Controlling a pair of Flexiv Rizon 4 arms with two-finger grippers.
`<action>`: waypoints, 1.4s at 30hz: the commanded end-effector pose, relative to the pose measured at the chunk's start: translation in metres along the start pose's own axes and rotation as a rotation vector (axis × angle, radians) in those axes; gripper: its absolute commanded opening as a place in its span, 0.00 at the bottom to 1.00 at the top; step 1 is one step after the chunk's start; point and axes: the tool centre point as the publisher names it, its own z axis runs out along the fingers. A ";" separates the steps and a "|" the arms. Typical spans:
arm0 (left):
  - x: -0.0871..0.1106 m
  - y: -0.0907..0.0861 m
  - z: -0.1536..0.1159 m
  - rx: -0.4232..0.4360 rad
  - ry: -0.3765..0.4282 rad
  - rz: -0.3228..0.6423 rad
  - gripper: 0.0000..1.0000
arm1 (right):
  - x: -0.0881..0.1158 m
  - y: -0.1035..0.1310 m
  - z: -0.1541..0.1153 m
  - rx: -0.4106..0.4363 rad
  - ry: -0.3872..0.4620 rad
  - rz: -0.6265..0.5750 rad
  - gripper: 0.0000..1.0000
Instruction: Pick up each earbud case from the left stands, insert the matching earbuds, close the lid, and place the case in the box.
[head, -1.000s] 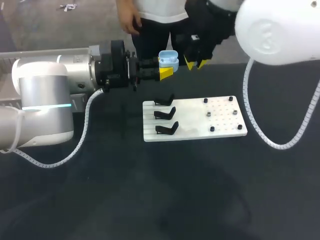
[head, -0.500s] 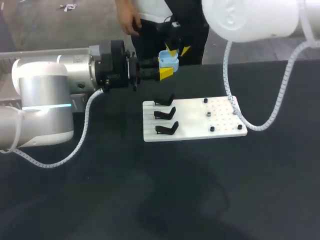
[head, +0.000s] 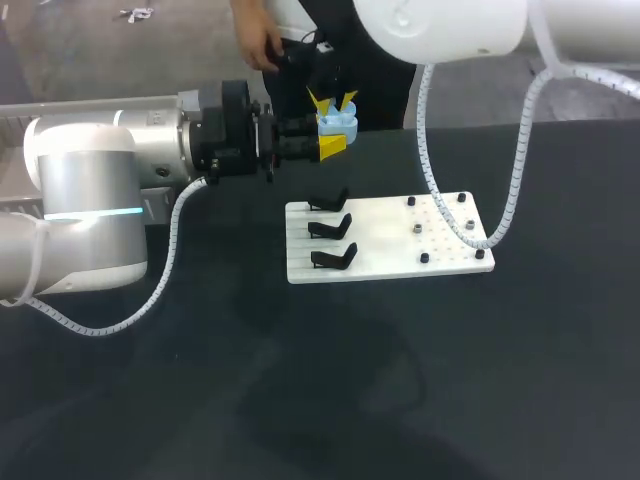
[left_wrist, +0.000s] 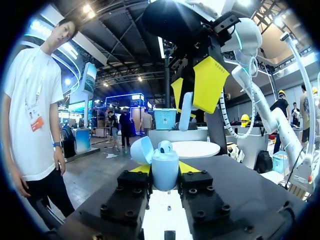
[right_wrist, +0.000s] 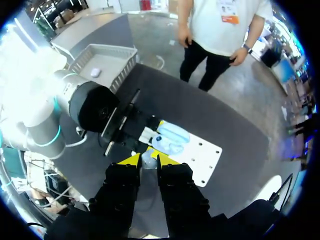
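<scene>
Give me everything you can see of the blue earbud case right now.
The earbud case is pale blue, smooth, glossy plastic with rounded corners. It stands upright in the air beyond the white board, clamped from two sides by the left tool. Its lid is hinged open to one side. One earbud sits inside. The right tool hangs just above, gripping a second earbud, with a gap between that and the case.

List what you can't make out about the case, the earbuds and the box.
- Head view: the earbud case's inside, hidden by the right claw.
- Right wrist view: part of the case's inside, behind the held earbud; the white thing in the box, too small to name.
- Left wrist view: the left claw's tips, mostly covered by the case.
</scene>
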 end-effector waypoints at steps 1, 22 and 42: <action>0.000 -0.001 0.000 -0.005 0.000 0.001 0.00 | -0.003 0.002 0.000 0.002 0.010 0.001 0.00; 0.000 -0.001 0.000 -0.005 0.000 0.001 0.00 | -0.003 0.002 0.000 0.002 0.010 0.001 0.00; 0.000 -0.001 0.000 -0.005 0.000 0.001 0.00 | -0.002 -0.004 0.008 0.008 0.029 -0.068 0.00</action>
